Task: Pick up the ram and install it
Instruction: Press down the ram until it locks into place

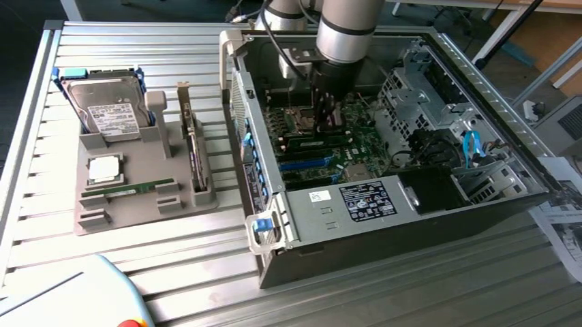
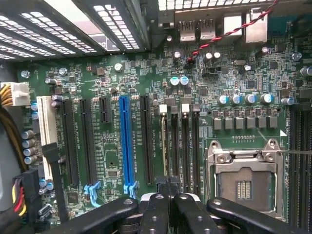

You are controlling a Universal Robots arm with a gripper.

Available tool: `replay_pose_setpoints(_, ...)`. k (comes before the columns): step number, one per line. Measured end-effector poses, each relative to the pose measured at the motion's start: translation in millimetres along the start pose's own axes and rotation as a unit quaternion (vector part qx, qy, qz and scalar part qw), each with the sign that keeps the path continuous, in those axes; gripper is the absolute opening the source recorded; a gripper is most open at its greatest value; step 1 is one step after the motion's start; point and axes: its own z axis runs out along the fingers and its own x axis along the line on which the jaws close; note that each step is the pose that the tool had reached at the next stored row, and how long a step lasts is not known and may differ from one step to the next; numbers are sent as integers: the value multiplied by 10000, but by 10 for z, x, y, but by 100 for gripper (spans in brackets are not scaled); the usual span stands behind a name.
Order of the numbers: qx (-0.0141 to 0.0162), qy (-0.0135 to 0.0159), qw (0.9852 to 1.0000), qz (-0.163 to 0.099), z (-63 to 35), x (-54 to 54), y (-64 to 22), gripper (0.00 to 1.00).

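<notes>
Far off to the side of my fingers (image 2: pixel 168 207), out on the exterior view's left, the tray (image 1: pixel 91 225) on the tabletop (image 1: pixel 364 300) holds the hard drive (image 1: pixel 109 109), a spare green stick (image 1: pixel 127 189) and the expansion card (image 1: pixel 195 157). None of that matters for this bit.

Moving right, I'm down inside the case (image 1: pixel 391 248). My fingers are pressed together with nothing visible between them, and the tips are right at the near end of the memory slots (image 2: pixel 185 146). The ram (image 2: pixel 165 146) looks to be standing edge-on in the slot straight ahead of my tips, running away from me toward the far latch (image 2: pixel 163 108). I honestly can't tell if I'm touching it or hovering just over it.

So I'd call this the seating part, and here's how I'd do it well:

- Push straight down, zero sideways lean. The stick is thin and will rock if the force is off its edge.
- Don't mash one end. If it sits tilted in the slot, ease off rather than force it, because the notch may not be lined up.
- Judge it by the latches closing against the stick, not by how hard I'm pressing.
- Mind the slip risk. The empty slots are just beside my tips, and the open CPU socket (image 2: pixel 243 180) is near, past them. That's a bad place for closed fingers to skid.
</notes>
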Motion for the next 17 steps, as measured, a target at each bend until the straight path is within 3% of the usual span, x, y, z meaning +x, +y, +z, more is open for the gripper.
replay_pose_setpoints(7,-5,-71,10000,3,33,-3,2,11)
replay_pose_setpoints(13,-10,-162,9999,7,48,-3,3,11)
replay_pose_setpoints(15,-2,-173,9998,8,10,-3,-1,11)
replay_pose_setpoints(17,0,-167,9999,7,-63,4,-4,11)
